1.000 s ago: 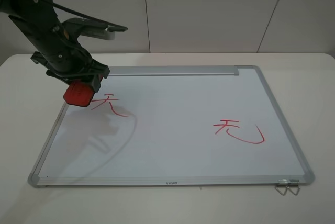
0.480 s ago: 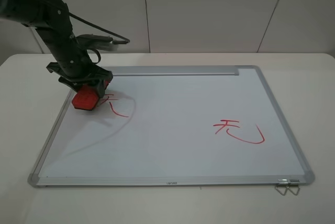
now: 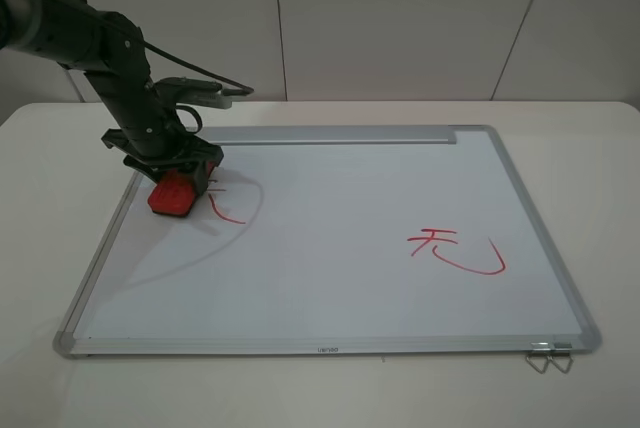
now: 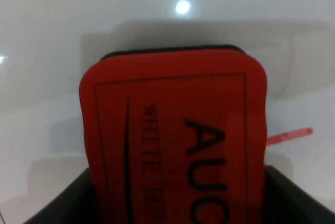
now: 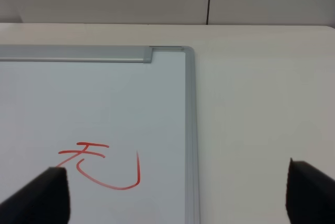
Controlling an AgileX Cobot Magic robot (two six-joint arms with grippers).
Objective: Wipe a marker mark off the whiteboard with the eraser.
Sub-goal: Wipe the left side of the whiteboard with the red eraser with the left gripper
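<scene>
Clamping red block eraser (image 3: pixel 171 196) in left pincer (image 3: pixel 178 176) on silver-framed whiteboard (image 3: pixel 330 278), red hand-drawn mark (image 3: pixel 225 213) just beside; right pincer (image 5: pixel 180 195) gaping, empty.

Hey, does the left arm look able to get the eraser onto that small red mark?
Probably yes. The left gripper holds the eraser right beside the marker mark on the whiteboard, seemingly partly over it, with nothing between them.

Shows a white table (image 3: pixel 600 148), a larger red hooked character (image 3: pixel 455 251) right of centre, wire clips (image 3: pixel 548 358) near right, pale wall panels (image 3: pixel 400 18) far behind.
</scene>
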